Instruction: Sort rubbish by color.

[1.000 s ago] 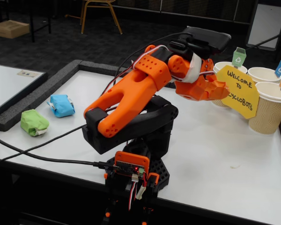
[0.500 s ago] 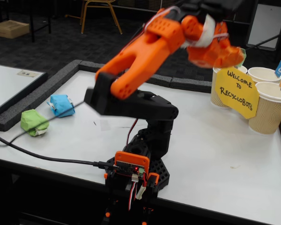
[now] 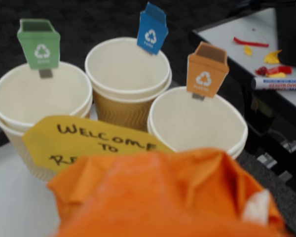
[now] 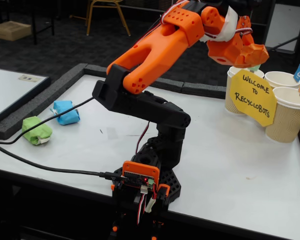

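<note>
A: Where is the orange wad (image 3: 172, 197) sitting right now?

B: It is filling the bottom of the wrist view, right under the camera, with a bit of white showing at its right side. In the fixed view the gripper (image 4: 240, 52) is hanging high above the table (image 4: 230, 165), just over the yellow sign (image 4: 253, 97) and the nearest cup, and the orange lump there is blending with the orange gripper parts.

A: So is the gripper gripping it?

B: It is looking closed around the orange wad, though the fingers themselves are hidden behind the paper, so I cannot tell how wide they are standing.

A: And the cups?

B: In the wrist view three cups are standing close together: the one with the green flag (image 3: 39, 43) at left, the one with the blue flag (image 3: 152, 28) in the middle behind, and the one with the orange flag (image 3: 205, 69) at right. The sign is leaning in front of the left cup.

A: The other wads?

B: The green wad (image 4: 36, 130) and the blue wad (image 4: 66, 112) are lying near each other at the table's left edge in the fixed view, well apart from the cups.
</note>
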`<state>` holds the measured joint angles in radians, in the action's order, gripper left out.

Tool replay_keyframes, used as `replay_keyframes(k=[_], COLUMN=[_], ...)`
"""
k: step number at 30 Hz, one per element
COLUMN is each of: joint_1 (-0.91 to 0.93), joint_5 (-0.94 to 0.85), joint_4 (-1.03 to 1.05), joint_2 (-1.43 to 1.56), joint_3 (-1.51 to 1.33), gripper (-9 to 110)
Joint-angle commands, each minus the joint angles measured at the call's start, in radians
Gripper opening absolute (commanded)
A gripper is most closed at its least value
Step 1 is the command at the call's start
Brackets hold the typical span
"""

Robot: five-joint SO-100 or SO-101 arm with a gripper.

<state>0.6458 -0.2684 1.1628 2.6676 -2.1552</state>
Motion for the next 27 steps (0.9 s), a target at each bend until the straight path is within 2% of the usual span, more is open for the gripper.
replay_keyframes(k=[1,11,27], joint_1=[0.055,0.163,0.192], joint_5=[0.008,0.008,0.006], joint_4=[0.000,-0.060,-0.140], joint_2=[-0.002,-0.221,-0.830], joint_3=[0.155,0.336,0.721], gripper=[0,0,0])
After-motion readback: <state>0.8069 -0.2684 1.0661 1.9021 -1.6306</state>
